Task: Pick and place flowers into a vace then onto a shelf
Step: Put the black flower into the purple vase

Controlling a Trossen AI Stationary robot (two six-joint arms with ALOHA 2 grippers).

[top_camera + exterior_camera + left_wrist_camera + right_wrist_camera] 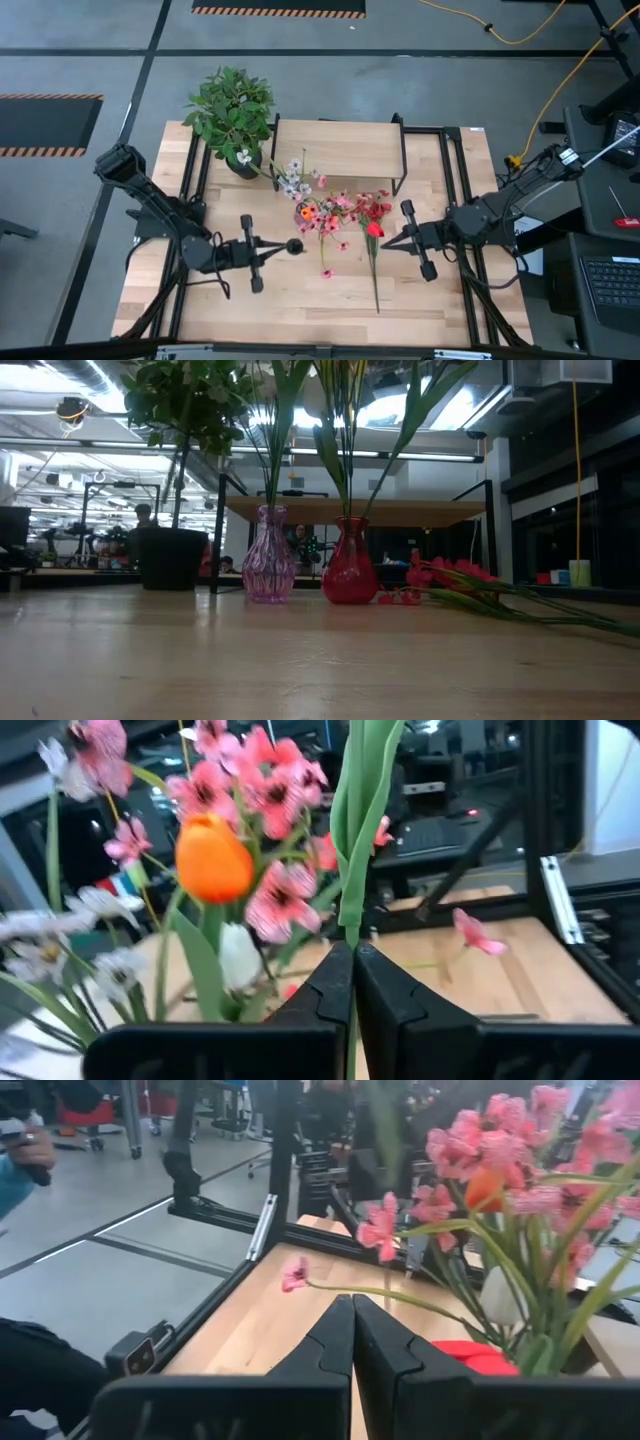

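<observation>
Left gripper (293, 247) is hovering over the desk's middle, just left of the flowers (335, 212), fingers pressed together. In the left wrist view its fingertips (352, 960) are pinching a green stem (357, 830) that is rising straight up between them, with an orange bloom (213, 860) and pink blooms (265, 805) close beside it.

Right gripper (383, 240) is sitting just right of the flowers, near the red blooms (375, 208). In the right wrist view its fingers (352, 1342) are touching each other with nothing clearly between them; a pink blossom (295, 1273) on a thin stem is lying just beyond the tips.

Low view is showing a pink vase (268, 558) and a red vase (349, 563) standing side by side on the desk, green stems standing in both, and red flowers (450, 575) lying flat on the desk to their right.

Shelf (338, 150) is standing at the desk's far edge, behind the flowers. Potted plant (232, 108) is sitting at the far-left corner, beside the shelf.
</observation>
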